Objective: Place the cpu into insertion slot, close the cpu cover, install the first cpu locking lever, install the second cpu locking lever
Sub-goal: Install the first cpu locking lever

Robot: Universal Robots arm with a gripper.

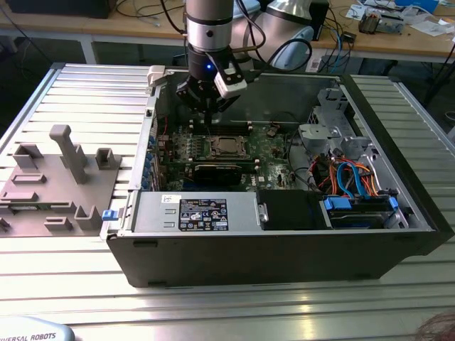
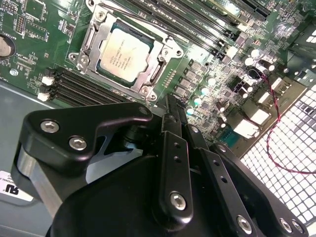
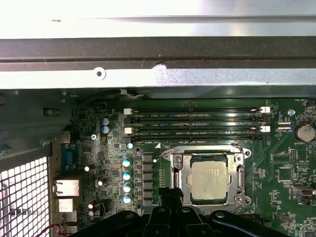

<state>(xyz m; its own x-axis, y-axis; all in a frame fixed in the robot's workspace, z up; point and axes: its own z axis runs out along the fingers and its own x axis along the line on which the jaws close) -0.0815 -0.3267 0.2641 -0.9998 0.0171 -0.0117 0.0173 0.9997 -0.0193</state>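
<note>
Inside the open computer case (image 1: 284, 234), the end effector (image 1: 207, 117) hangs over the green motherboard (image 1: 274, 160) at about 11 o'clock from the cpu cover (image 1: 226, 145) in the exterior view, with open air above the socket. At 3 o'clock a metal drive cage (image 1: 328, 124) and a bundle of cables (image 1: 352, 177) crowd the room. At 6 o'clock the silver-grey power supply (image 1: 202, 213) rises as a wall. In the first wrist view the memory slots (image 3: 197, 126) lie just beside the cover's frame.

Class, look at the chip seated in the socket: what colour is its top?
The cpu has a pale silver-grey metal top, clearest in the second wrist view.
</note>
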